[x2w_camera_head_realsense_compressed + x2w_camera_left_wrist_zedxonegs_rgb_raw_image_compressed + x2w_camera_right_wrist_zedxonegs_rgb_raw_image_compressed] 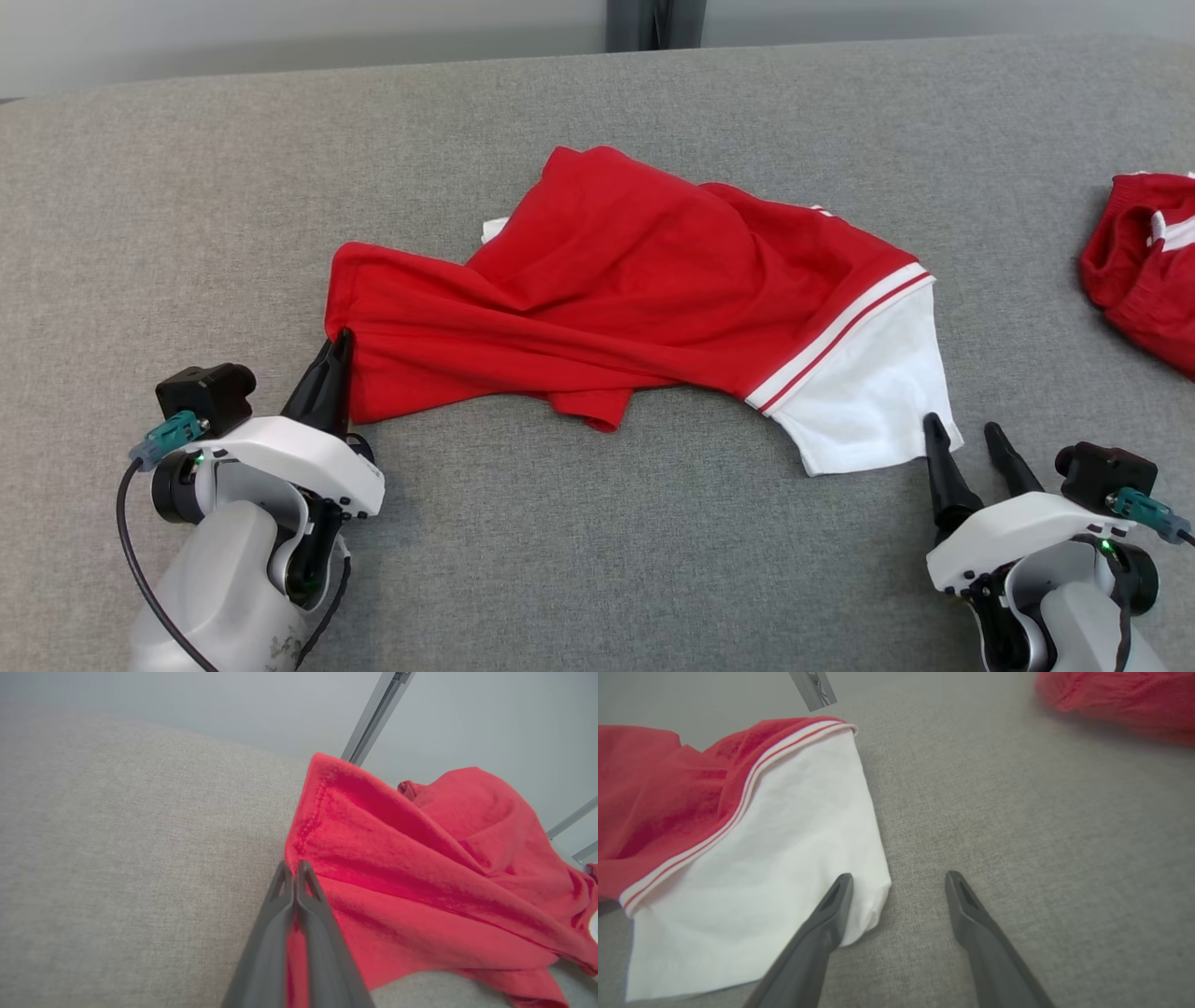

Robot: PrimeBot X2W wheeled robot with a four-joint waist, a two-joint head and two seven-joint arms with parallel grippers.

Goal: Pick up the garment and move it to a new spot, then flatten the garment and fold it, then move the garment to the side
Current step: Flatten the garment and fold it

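Note:
The garment [635,280] is a red shirt with a white sleeve and a red-and-white striped band, lying crumpled across the grey cushioned surface. My left gripper [338,341] is shut on the garment's red lower-left corner; in the left wrist view the two dark fingers [294,877] press together with red cloth [420,872] between them. My right gripper [962,427] stands open at the white sleeve's [784,858] near corner. One finger [840,891] lies over the sleeve's edge, the other [959,891] is over bare surface beside it.
A second red garment with white trim [1144,261] lies bunched at the right edge of the grey surface [597,541]. A pale wall and a dark upright post [653,23] stand behind the far edge.

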